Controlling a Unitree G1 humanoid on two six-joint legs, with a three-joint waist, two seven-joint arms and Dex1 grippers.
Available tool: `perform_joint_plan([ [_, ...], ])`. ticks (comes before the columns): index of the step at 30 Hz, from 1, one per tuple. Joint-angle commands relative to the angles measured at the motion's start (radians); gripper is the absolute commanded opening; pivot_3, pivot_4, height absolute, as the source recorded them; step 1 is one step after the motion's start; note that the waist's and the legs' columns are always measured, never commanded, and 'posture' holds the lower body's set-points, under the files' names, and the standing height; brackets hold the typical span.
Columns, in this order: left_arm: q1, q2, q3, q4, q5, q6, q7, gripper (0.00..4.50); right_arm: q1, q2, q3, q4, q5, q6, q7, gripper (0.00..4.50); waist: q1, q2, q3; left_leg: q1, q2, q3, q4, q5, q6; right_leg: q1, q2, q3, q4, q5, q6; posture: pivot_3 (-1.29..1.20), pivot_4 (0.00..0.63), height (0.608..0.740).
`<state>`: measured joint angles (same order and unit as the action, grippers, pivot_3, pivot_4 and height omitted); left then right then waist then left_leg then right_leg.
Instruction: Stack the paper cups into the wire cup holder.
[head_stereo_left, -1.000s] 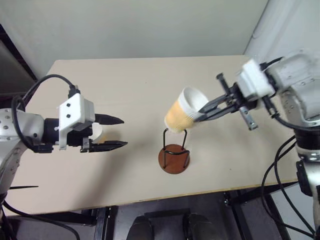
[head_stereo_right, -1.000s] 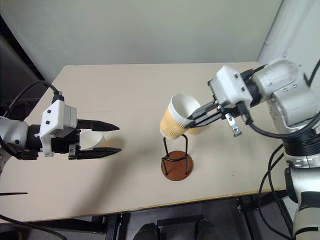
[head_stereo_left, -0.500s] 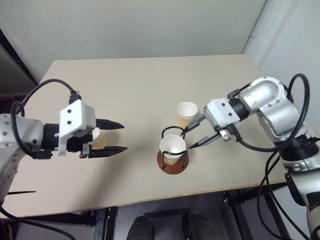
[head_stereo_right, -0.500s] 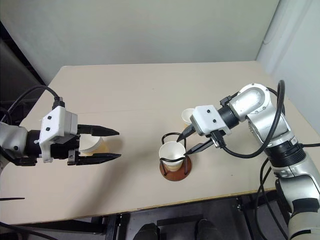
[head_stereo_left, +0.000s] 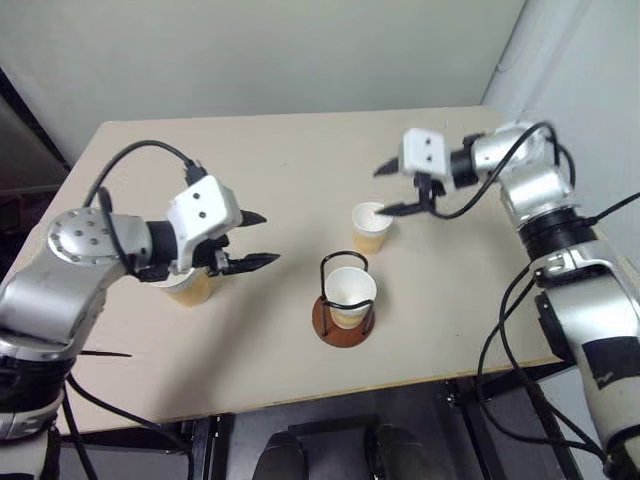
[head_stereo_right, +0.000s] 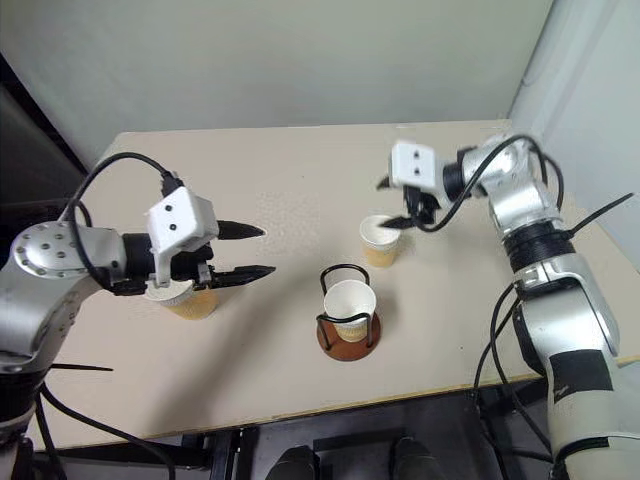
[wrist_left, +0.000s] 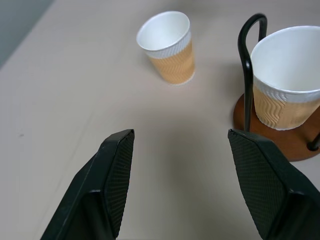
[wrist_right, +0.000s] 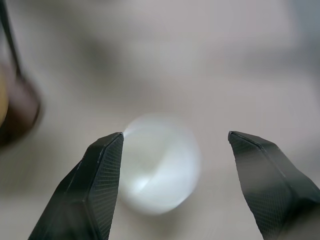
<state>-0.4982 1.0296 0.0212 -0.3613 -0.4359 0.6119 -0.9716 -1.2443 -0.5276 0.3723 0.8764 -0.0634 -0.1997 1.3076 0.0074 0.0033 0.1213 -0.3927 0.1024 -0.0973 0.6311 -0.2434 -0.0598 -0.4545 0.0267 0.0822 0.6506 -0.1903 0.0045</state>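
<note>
Risk: right gripper (head_stereo_left: 398, 190), fingers spread and empty, hovers over the loose cup (head_stereo_left: 371, 227); a skewed descent could tip it. One cup (head_stereo_left: 349, 296) sits in the holder (head_stereo_left: 341, 322). Left gripper (head_stereo_left: 258, 239), also spread and empty, points toward holder, third cup (head_stereo_right: 185, 298) beneath it.

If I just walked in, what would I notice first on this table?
Probably the paper cup standing in the wire cup holder near the table's front edge. Just behind it another cup stands on the table, with the open right gripper hovering above it. The open left gripper hangs over a third cup.
</note>
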Motion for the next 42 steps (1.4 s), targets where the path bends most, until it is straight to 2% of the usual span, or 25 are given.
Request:
perform_joint_plan([
  [1,-0.028,-0.001,0.013,-0.024,0.001,0.010,0.001,3.22,-0.047,0.020,-0.010,0.065,-0.029,-0.071,0.013,3.44,-0.002,0.000,0.000,-0.001,0.001,0.000,0.000,0.000,0.000,-0.002,0.001,0.000,0.000,0.000,0.000,0.00,0.150,0.740],
  [11,-0.009,-0.005,0.035,-0.069,-0.004,0.042,0.012,3.22,-0.036,0.102,-0.001,0.162,-0.092,-0.140,0.028,3.44,-0.005,0.000,0.000,-0.002,0.004,-0.001,0.005,-0.006,-0.010,-0.001,0.003,0.001,-0.004,0.001,0.001,0.00,0.150,0.740],
  [12,-0.008,-0.004,0.037,-0.072,-0.005,0.043,0.013,3.22,-0.030,0.110,-0.001,0.165,-0.098,-0.144,0.027,3.29,-0.005,0.000,0.000,-0.002,0.004,-0.001,0.007,-0.006,-0.010,-0.001,0.003,0.001,-0.004,0.001,0.002,0.00,0.150,0.740],
  [14,-0.006,-0.004,0.040,-0.076,-0.004,0.046,0.013,3.22,-0.027,0.122,-0.002,0.181,-0.115,-0.150,0.004,2.85,-0.005,0.000,0.000,-0.001,0.004,-0.001,0.009,-0.006,-0.010,0.000,0.003,0.001,-0.004,0.001,0.003,0.00,0.150,0.740],
  [21,-0.004,0.003,0.045,-0.057,0.004,0.027,0.002,3.22,-0.037,0.094,-0.049,0.149,-0.084,-0.169,0.056,0.27,-0.003,0.000,0.000,-0.001,0.003,-0.001,0.012,-0.007,-0.011,0.001,0.003,0.001,-0.004,0.002,0.002,0.00,0.150,0.740],
  [22,-0.004,0.004,0.044,-0.053,0.006,0.021,-0.003,3.22,-0.038,0.088,-0.063,0.133,-0.062,-0.165,0.081,0.03,-0.003,0.000,0.000,-0.001,0.003,-0.001,0.012,-0.007,-0.011,0.001,0.003,0.001,-0.004,0.002,0.002,0.00,0.150,0.740],
  [24,-0.007,0.005,0.042,-0.040,0.012,0.008,-0.010,3.22,-0.041,0.068,-0.094,0.093,-0.020,-0.153,0.123,0.03,-0.004,0.000,0.000,-0.001,0.003,-0.001,0.012,-0.007,-0.012,0.001,0.003,0.001,-0.004,0.002,0.002,0.00,0.150,0.740],
  [29,-0.017,0.016,0.050,0.001,0.023,-0.028,-0.032,3.22,-0.067,-0.015,-0.205,-0.146,0.175,0.033,0.292,0.03,-0.004,0.001,0.000,-0.001,0.003,0.000,0.011,-0.008,-0.013,0.001,0.003,0.001,-0.005,0.002,0.001,0.00,0.150,0.740],
  [33,0.008,0.035,0.097,-0.013,-0.040,-0.040,-0.102,3.22,-0.037,-0.109,-0.195,-0.512,0.468,0.336,0.307,0.03,-0.004,0.001,0.000,-0.002,0.003,0.002,0.011,-0.007,-0.014,0.001,0.004,0.002,-0.006,0.000,-0.001,0.00,0.150,0.740],
  [35,0.062,0.065,0.162,-0.061,-0.121,-0.034,-0.197,3.22,0.038,-0.180,-0.152,-0.735,0.597,0.427,0.307,0.03,-0.005,0.000,0.000,-0.001,0.003,0.002,0.010,-0.007,-0.015,0.002,0.006,0.002,-0.006,-0.003,-0.005,0.00,0.150,0.740],
  [38,0.094,0.087,0.207,-0.074,-0.166,-0.030,-0.239,3.22,0.091,-0.221,-0.137,-0.864,0.648,0.482,0.307,0.03,-0.004,0.000,0.000,0.005,0.003,0.004,0.013,-0.006,-0.021,0.008,0.010,0.002,-0.004,-0.008,-0.004,0.00,0.150,0.740],
  [42,0.138,0.121,0.232,-0.079,-0.180,-0.032,-0.279,3.22,0.131,-0.235,-0.114,-0.927,0.653,0.500,0.307,0.03,-0.007,0.000,0.000,0.009,0.001,0.007,0.015,-0.011,-0.013,0.010,0.011,0.003,-0.004,-0.008,-0.004,0.00,0.150,0.740],
])
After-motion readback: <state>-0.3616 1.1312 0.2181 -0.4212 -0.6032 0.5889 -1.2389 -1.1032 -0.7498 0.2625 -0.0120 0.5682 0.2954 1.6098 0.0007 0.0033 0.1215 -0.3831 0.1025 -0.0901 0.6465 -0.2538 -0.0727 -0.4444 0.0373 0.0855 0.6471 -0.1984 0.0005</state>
